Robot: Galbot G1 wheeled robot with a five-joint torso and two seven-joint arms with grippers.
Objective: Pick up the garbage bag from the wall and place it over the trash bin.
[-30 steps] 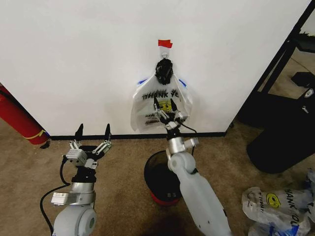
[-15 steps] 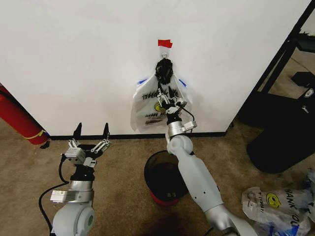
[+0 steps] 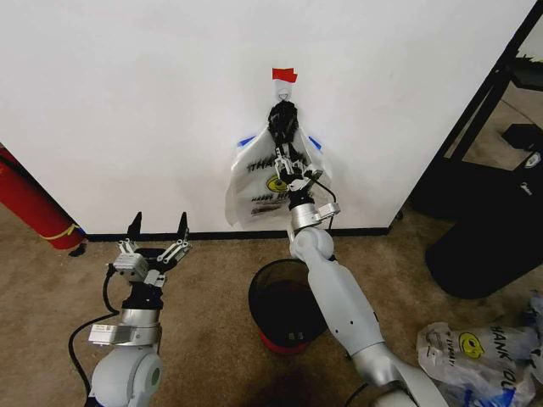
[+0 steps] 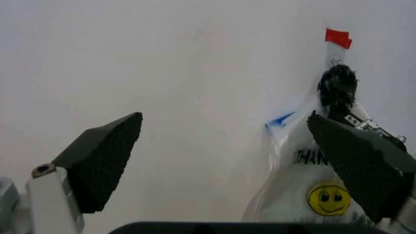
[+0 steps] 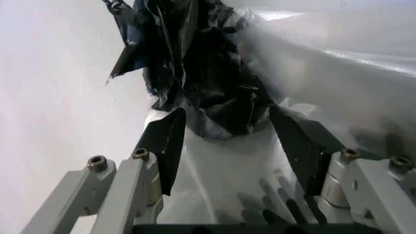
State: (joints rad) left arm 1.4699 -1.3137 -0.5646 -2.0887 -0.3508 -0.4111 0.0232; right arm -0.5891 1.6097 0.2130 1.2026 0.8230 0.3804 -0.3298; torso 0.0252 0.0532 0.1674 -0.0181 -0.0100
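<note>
Bag [image 3: 263,182] hangs on white wall [image 3: 127,102] under red tape [image 3: 284,75]. Right gripper [image 3: 291,166] at bag, fingers closing around its dark bunched top. Bin [image 3: 284,305] on brown carpet [image 3: 204,288] below the bag. Left gripper [image 3: 156,234] wide open, idle left of the bin.

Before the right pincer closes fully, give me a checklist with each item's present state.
1. Right pincer open: no, half shut and closing.
2. Fingers either side of the garbage bag's dark bunched top: ok.
3. Bag hanging on the wall below the red tape: ok.
4. Trash bin on the floor below the bag: ok.
5. Left pincer open, low and apart from the bag: ok.
6. What holds the bag to the wall: a small hook under the red tape.
</note>
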